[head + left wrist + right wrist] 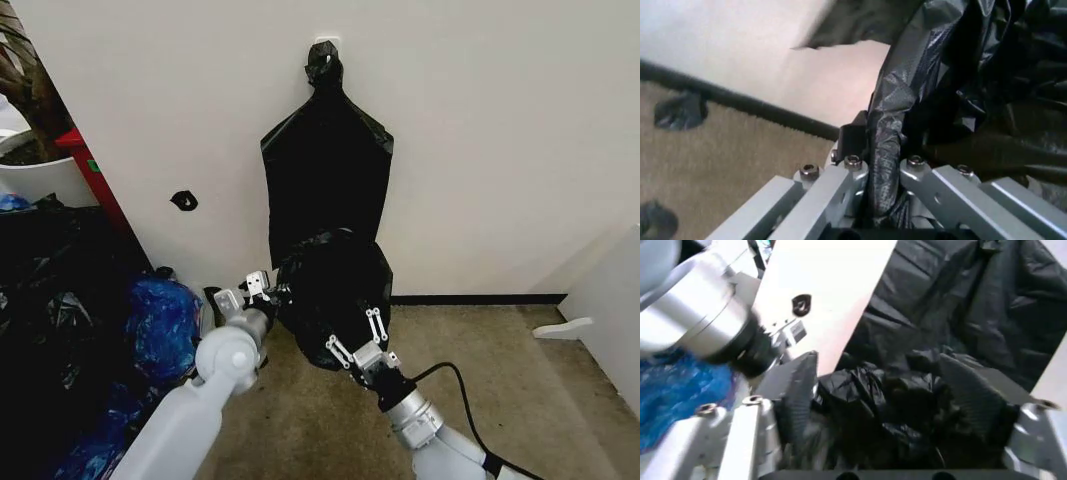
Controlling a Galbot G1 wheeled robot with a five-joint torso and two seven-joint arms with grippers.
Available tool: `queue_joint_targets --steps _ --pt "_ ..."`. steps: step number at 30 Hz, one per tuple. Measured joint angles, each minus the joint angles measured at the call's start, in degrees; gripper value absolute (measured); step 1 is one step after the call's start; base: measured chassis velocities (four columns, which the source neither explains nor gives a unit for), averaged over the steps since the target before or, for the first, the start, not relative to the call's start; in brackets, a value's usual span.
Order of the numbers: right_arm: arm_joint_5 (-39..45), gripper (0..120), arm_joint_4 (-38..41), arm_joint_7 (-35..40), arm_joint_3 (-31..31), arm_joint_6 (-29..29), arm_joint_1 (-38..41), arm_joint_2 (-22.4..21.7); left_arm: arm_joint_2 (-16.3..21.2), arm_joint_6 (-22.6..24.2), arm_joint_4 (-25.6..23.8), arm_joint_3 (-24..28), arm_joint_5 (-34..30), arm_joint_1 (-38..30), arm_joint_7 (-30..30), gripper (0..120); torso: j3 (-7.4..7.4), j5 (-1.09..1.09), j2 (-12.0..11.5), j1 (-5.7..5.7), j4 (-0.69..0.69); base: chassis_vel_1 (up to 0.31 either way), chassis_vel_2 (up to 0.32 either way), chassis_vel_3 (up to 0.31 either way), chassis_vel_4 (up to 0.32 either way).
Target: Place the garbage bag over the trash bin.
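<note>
At the far left of the head view, a dark heap of bags is seen, with a shiny blue plastic bag (162, 318) lying on the carpet beside it. Just right of that, the left gripper (258, 289) is held low near the wall, at the left edge of the garbage bag (335, 290). In the left wrist view its fingers (852, 175) are clenched on a twisted fold of the bag's glossy black plastic (888, 125) — the fold is pinched between them and runs upward from the jaws.

The garbage bag is draped as a rounded, wrinkled mound on the floor against the white wall; what lies under it is hidden, so the trash bin cannot be made out. Above it, a flat black bag with a knotted neck (327, 170) is hung on the wall.

To the right, the right gripper (358, 335) is pressed against the mound's lower front. Its ribbed pads (800, 395) are spread wide — released, with crumpled black plastic lying between them but not pinched.
</note>
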Motion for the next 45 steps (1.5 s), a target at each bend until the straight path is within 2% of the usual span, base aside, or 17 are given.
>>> queue_joint_targets --steps 3,4,8,14,20,25,34,41,45 --pt "-4.7 86 -3.4 -0.5 0.3 3.5 -0.5 0.5 0.0 0.2 0.8 -1.7 -1.6 -0.5 -1.1 1 0.00 0.00 0.0 0.00 0.02 0.000 0.000 0.000 0.000" --pt "-4.7 86 -3.4 -0.5 0.3 3.5 -0.5 0.5 0.0 0.2 0.8 -1.7 -1.6 -0.5 -1.1 1 0.00 0.00 0.0 0.00 0.02 0.000 0.000 0.000 0.000" --pt "-8.8 99 -6.7 0.5 1.3 4.2 -0.7 0.9 0.7 0.1 0.7 -3.2 -2.8 -0.4 -1.0 1 0.00 0.00 0.0 0.00 0.01 0.000 0.000 0.000 0.000" --pt "-9.2 100 -10.8 3.9 1.4 -0.1 0.7 2.1 1.2 0.4 -0.9 -3.9 -4.3 0.7 -0.4 1 0.00 -0.01 0.0 0.00 0.00 0.000 0.000 0.000 0.000" --pt "-9.5 100 -17.5 4.5 1.7 0.5 3.0 3.8 1.7 0.8 -2.1 -4.2 -4.9 1.3 -0.1 1 0.00 -0.01 0.0 0.00 0.00 0.000 0.000 0.000 0.000" --pt "-10.4 100 -24.9 4.2 1.7 4.8 5.6 6.3 2.1 1.2 -3.4 -4.4 -5.5 1.9 0.0 1 0.00 -0.01 0.0 0.00 0.00 0.000 0.000 0.000 0.000" --pt "-11.8 100 -30.6 4.8 2.1 6.7 8.0 8.2 2.2 1.4 -4.6 -4.7 -5.6 2.8 0.3 1 0.00 -0.01 0.0 0.00 0.01 0.000 0.000 0.000 0.000" --pt "-12.5 100 -32.8 5.0 2.1 8.7 8.4 8.1 2.3 1.4 -4.7 -5.0 -5.7 3.0 1.0 1 0.00 -0.01 0.0 0.00 0.01 0.000 0.000 0.000 0.000" --pt "-12.7 100 -35.4 3.9 1.7 14.9 8.8 6.8 2.5 0.6 -4.5 -5.3 -5.7 3.1 2.3 1 0.00 -0.01 0.0 0.00 0.00 0.000 0.000 0.000 0.000"
